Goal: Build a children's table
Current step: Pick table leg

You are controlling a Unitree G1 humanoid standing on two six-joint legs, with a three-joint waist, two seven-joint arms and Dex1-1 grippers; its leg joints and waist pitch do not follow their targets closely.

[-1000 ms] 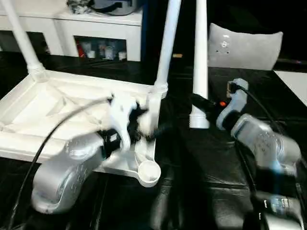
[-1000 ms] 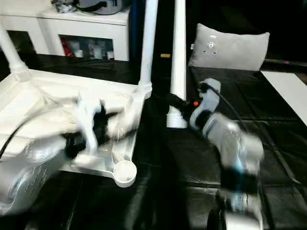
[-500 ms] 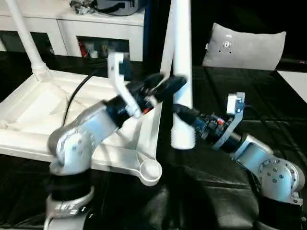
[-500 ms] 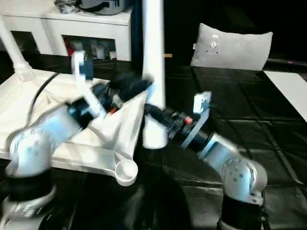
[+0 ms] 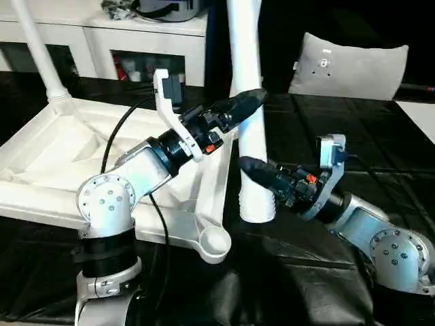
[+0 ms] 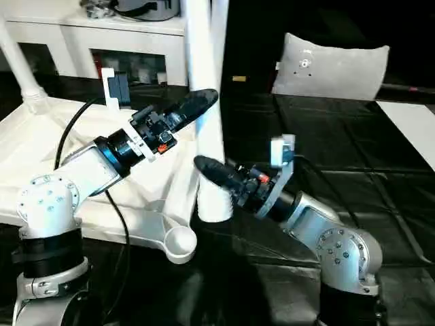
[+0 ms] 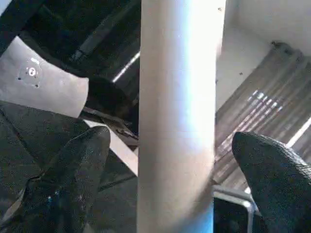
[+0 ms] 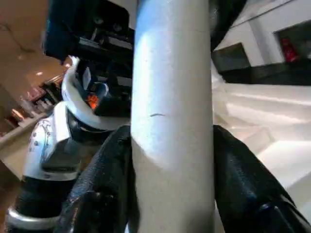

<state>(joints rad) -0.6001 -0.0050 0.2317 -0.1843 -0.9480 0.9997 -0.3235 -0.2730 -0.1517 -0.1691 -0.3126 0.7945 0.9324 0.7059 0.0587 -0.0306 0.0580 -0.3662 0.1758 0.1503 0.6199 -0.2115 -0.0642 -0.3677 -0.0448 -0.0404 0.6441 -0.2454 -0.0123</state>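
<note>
Loose leg [image 5: 250, 115] is held upright at centre of the scene, wide end down in the air above the black mat [image 5: 299, 272], just beside the tabletop's 3 o'clock rim.

Right gripper [image 8: 170, 160]: jaws clenched on the loose leg low down, black fingers [image 8: 104, 174] pressed to both sides of it.

Left gripper [image 7: 170, 160]: jaws released, straddling the same leg higher up; visible gaps between leg and each finger [image 7: 73, 165].

Tabletop [image 5: 61, 170] lies upside down at 9 o'clock, rim up. One fitted leg [image 5: 41, 58] rises from its corner socket at 10 o'clock. Another fitted leg [image 6: 217, 24] stands at the 12 o'clock corner, mostly hidden behind the loose leg. Empty round socket [image 5: 214, 241] at the 6 o'clock corner, facing up, near the loose leg's base.

Left forearm [image 5: 136, 176] crosses over the tabletop, hiding part of its underside ribs.

Surroundings: grey pillow-like bag [image 5: 350, 64] at 2 o'clock; white shelf unit [image 5: 136, 47] along 11 o'clock; white board strip [image 6: 411, 125] at 3 o'clock.
</note>
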